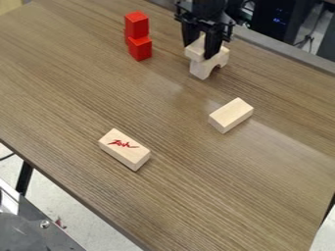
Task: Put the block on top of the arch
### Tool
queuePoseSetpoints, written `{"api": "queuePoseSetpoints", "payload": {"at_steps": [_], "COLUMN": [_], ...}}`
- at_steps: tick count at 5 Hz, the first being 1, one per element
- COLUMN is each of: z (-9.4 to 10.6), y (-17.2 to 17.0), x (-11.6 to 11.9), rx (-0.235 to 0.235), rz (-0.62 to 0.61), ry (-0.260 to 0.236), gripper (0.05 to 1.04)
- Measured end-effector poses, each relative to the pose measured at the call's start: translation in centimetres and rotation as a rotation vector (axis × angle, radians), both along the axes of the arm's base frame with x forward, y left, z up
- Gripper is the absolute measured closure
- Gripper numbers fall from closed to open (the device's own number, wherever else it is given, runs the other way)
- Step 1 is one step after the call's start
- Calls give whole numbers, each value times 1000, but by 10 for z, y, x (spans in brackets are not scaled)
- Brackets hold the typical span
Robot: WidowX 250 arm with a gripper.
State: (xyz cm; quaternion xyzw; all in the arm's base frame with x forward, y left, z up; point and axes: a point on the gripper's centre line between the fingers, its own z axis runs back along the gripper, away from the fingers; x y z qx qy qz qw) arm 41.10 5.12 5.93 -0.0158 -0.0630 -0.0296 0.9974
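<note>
Right now, the claw [202, 49] holds the block [194, 51] at the top of the frame, right of centre, its two fingers apart with the pale wood between them. The black arm [209, 9] comes in from the top edge and points almost straight down. The block sits at the top of the pale arch [200, 71], which stands upright with its curved opening toward the lower right.

Left of these, near the top, are two stacked red cubes [140, 48], the upper one slightly askew. Below the arch, right of centre, a plain wooden block [231, 114] lies flat at a slant. Farther out, at lower left of centre, a wooden block with a red mark [123, 150] lies slanting the other way. All rest on the brown wood-grain desk [216, 181].
</note>
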Motion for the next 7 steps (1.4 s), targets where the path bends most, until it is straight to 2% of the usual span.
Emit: {"api": "queuePoseSetpoints", "payload": {"at_steps": [6,7], "z": [-3,-2], "y": [-7,-8], "x": [3,3], "rx": [-6,-6], "rz": [18,17], "ry": [-4,-5], "gripper": [521,463]}}
